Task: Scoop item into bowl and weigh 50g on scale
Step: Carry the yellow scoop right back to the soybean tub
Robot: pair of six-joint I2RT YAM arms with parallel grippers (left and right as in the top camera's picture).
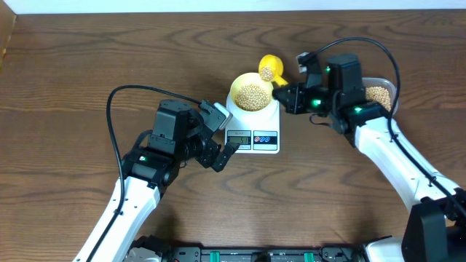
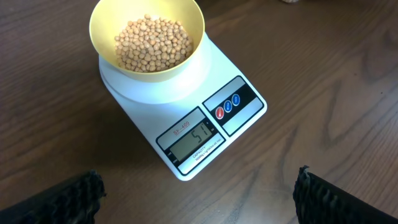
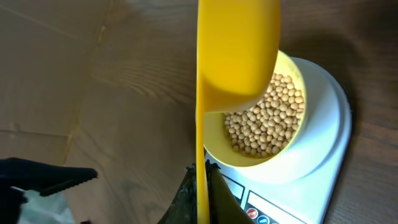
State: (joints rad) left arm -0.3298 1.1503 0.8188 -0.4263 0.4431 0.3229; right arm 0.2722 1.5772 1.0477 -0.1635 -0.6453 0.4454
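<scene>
Resting on dark wood-grain table (image 1: 73, 65), scale (image 1: 271, 116) with bowl (image 1: 236, 87), left jaws spread, right jaws clamping scoop (image 1: 268, 68)

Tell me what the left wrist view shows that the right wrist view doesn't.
Left wrist only: the display, readable, seemingly showing 51. Right wrist only: the yellow scoop, held above the bowl, its handle clamped in the right gripper. Both: the bowl of beans on the scale.
</scene>
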